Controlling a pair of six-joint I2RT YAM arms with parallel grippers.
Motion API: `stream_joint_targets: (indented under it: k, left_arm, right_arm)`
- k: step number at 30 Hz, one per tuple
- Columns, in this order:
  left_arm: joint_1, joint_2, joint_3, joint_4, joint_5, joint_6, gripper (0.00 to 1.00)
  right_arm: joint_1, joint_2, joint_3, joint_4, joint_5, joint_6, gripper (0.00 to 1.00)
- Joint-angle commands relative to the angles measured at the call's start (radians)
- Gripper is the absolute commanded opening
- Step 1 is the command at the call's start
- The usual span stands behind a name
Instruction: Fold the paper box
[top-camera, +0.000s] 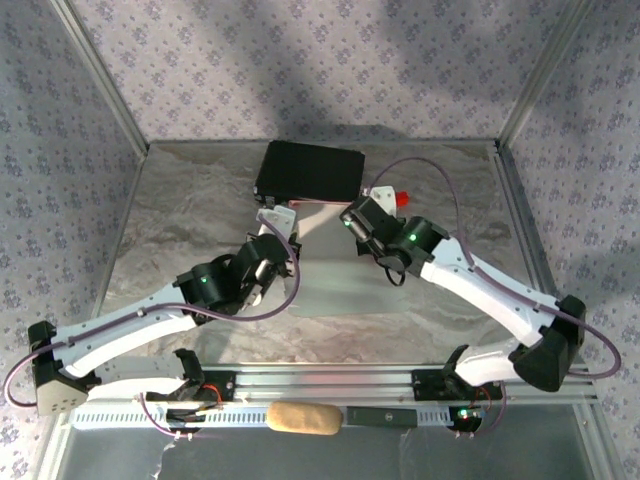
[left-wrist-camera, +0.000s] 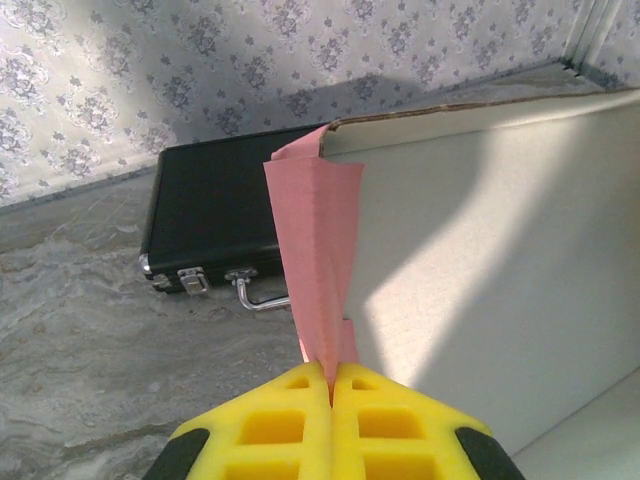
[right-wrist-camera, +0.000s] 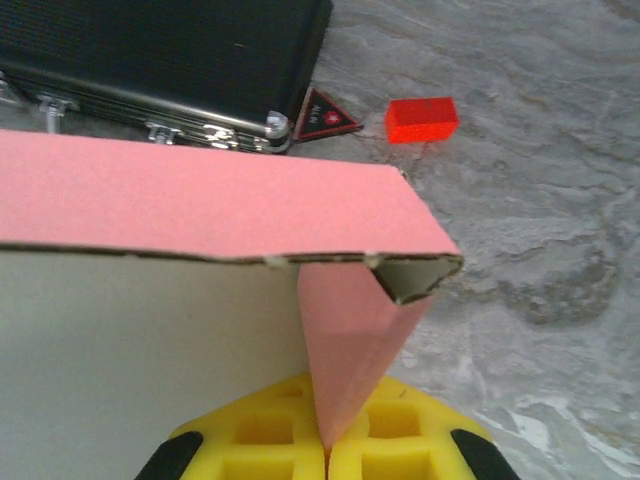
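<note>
We hold the box (right-wrist-camera: 200, 200) by both ends, lifted near the middle of the table (top-camera: 180, 220), just on our side of the black case (top-camera: 308, 170). The left gripper (left-wrist-camera: 332, 385) is fully closed. Its yellow fingers (left-wrist-camera: 275, 425) pinch a narrow pink flap that rises straight ahead of them, and the pale inner panel runs off to that gripper's right. The right gripper (right-wrist-camera: 325, 445) is closed the same way on a pink flap at the opposite end, where a small folded corner gapes open. From there the panel runs off to its left, with the pink outer face turned up and away. So the box's width lies across the table, from one gripper to the other, and each arm has one end. Neither arm is nearer than the other. We judge that the next fold depends on this line between the two pinches. Bringing the ends together or turning them should bend the card along its creases. Pulling them apart, or tilting one end alone, could tear a flap or twist the panel. The red block (right-wrist-camera: 421, 118) lies well clear beyond the right end, beside the case.
</note>
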Motion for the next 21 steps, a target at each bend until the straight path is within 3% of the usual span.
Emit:
stream_joint_targets:
  k: [1, 7, 21]
  left_arm:
    - [-0.017, -0.036, 0.012, 0.034, 0.039, -0.01, 0.0]
    - [-0.017, -0.044, 0.004, 0.041, 0.03, -0.018, 0.0]
    - [-0.017, -0.028, 0.008, 0.031, -0.005, -0.021, 0.0]
  right_arm:
    - [-0.022, -0.066, -0.045, 0.101, -0.104, -0.047, 0.0]
    - [-0.049, -0.089, -0.052, 0.127, -0.21, -0.059, 0.08]
    - [-0.067, -0.132, -0.1, 0.126, -0.234, -0.043, 0.24]
